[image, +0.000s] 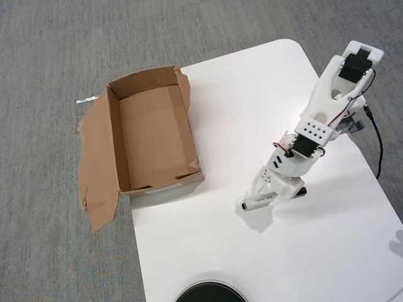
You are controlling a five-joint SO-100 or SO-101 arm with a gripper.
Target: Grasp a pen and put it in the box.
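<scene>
In the overhead view the pen [250, 203] lies on the white table [252, 94], pointing left-right. Only its white left end and its black cap at the right show. My gripper [267, 193] is low over the pen's middle, a white finger [260, 182] on the far side and the other on the near side, with a small gap that reads as open. The pen still rests on the table. The brown cardboard box [116, 135], empty and with torn flaps, stands at the table's left edge, well apart from the gripper.
A black round object [210, 293] pokes in at the bottom edge of the table. A black cable [378, 145] runs along the right edge beside the arm's base. Grey carpet surrounds the table, and the box overhangs it.
</scene>
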